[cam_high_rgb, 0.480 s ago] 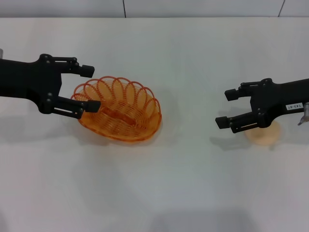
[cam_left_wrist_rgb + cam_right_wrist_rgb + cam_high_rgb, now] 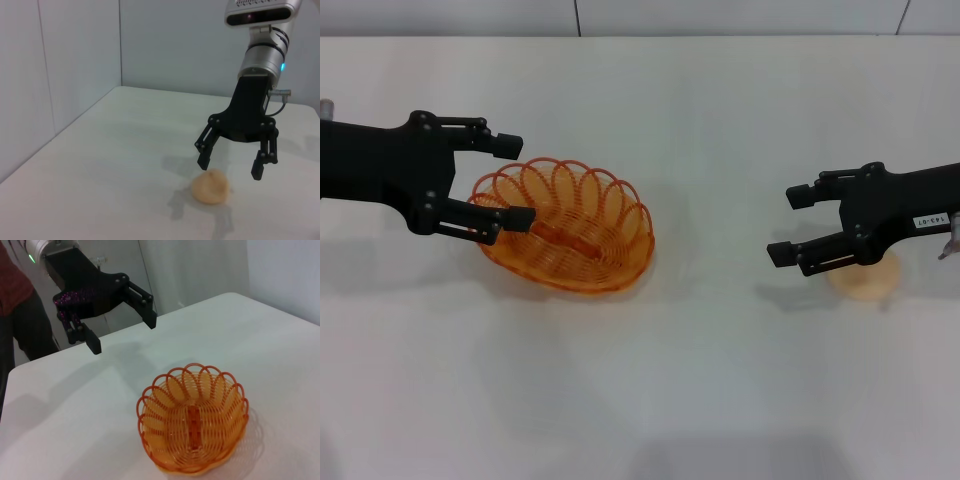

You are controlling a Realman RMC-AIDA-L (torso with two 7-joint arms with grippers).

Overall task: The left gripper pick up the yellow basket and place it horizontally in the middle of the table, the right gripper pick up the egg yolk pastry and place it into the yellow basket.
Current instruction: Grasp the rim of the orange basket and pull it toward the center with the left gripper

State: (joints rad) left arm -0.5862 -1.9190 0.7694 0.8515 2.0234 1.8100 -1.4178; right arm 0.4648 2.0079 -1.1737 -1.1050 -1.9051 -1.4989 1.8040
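The yellow basket [image 2: 566, 225] lies upright on the worktop [image 2: 700, 380], long axis slanting far-left to near-right; left hand [image 2: 516, 180] released beside it, right hand [image 2: 788, 224] released over the egg yolk pastry [image 2: 866, 281].

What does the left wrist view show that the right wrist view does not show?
Only the left wrist view shows the pastry, with the open right hand above it, not touching. Only the right wrist view shows the yellow basket and the open left hand, raised above the table beyond it. Both views show the white table.
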